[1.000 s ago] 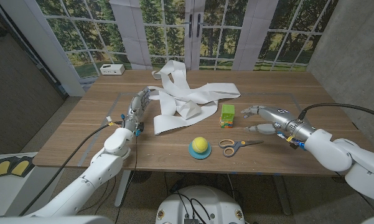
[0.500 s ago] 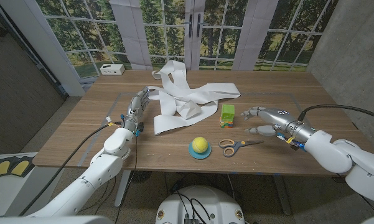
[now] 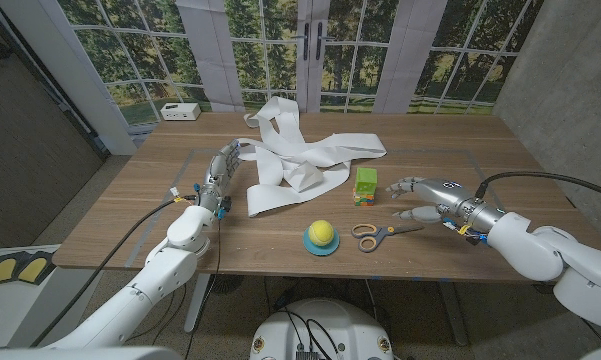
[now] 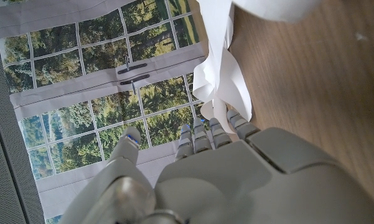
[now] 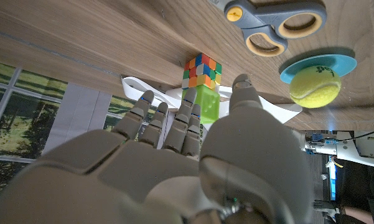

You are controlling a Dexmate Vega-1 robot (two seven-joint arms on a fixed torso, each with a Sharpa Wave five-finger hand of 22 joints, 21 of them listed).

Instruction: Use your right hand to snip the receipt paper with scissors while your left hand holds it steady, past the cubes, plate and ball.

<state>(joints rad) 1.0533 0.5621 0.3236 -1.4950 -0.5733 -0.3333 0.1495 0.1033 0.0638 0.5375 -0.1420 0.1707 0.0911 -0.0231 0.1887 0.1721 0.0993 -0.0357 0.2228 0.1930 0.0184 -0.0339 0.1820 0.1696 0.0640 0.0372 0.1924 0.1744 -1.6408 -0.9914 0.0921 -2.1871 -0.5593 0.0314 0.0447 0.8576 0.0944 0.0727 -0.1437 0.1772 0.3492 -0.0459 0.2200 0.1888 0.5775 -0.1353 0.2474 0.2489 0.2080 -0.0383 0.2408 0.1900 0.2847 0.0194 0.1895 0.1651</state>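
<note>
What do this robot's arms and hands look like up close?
Each arm is smooth white shell ending in a silver metal wrist. The left robot hand and right robot hand are grey and jointed like a person's. Black cables run along both forearms, with small yellow tags at the wrists.

Two arms in smooth white rounded shells, swelling at the joints, narrowing to silvery metal wrists. Left hand [image 3: 223,167] and right hand [image 3: 425,196] in pale grey segmented metal, fingers [image 5: 185,122] built of short blocky links with rounded tips, some tips faintly bluish. Broad grey plates across the back of each hand, split by thin seams. Black cables along both forearms, looping free of the shells. Small yellow and blue tags at both wrists. A dark marking on the right wrist, too small to read.
</note>
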